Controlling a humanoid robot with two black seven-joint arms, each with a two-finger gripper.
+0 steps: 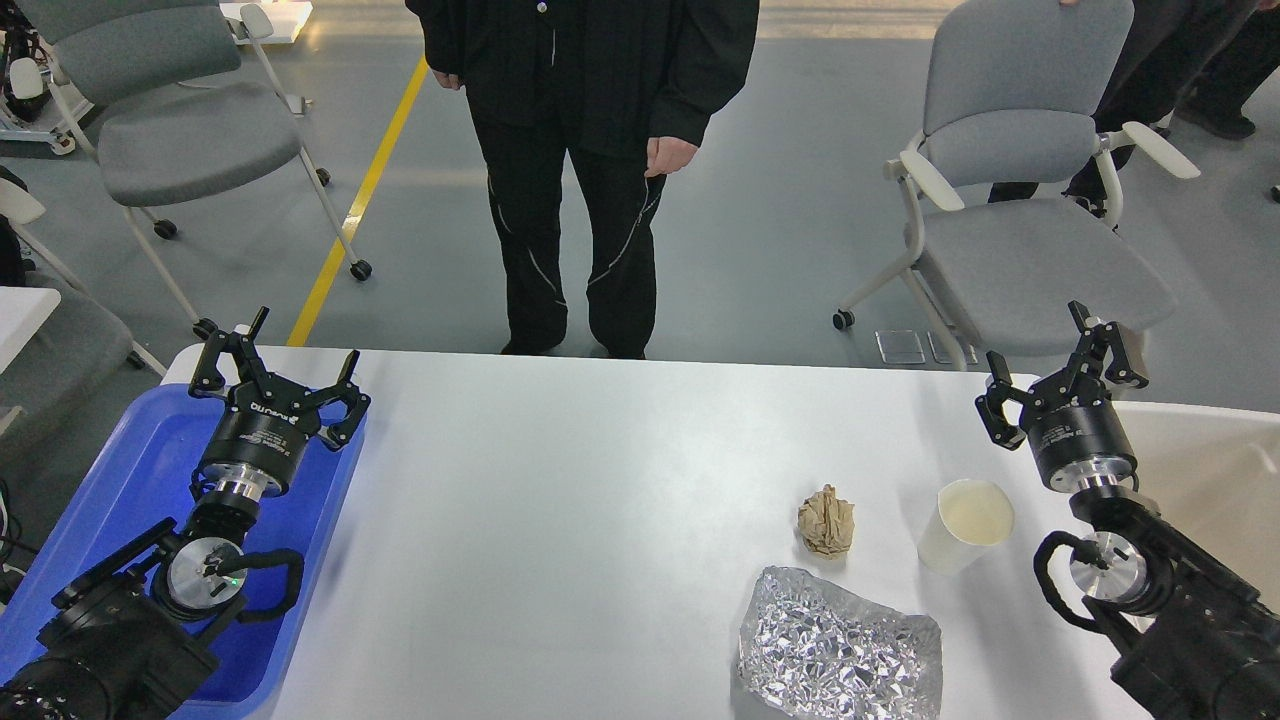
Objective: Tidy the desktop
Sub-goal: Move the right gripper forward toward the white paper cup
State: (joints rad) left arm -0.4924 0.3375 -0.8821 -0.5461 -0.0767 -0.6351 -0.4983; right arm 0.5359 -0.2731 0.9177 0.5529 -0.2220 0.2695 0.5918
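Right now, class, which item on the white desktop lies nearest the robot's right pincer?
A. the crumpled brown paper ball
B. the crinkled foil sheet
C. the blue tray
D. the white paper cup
D: the white paper cup stands just beside and below the right pincer, closer than the brown paper ball or the foil sheet.

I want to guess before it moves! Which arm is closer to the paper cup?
The right arm, probably. Its tool hangs open just beside the paper cup on the desktop. The left tool is open too, but far across, over the blue tray.
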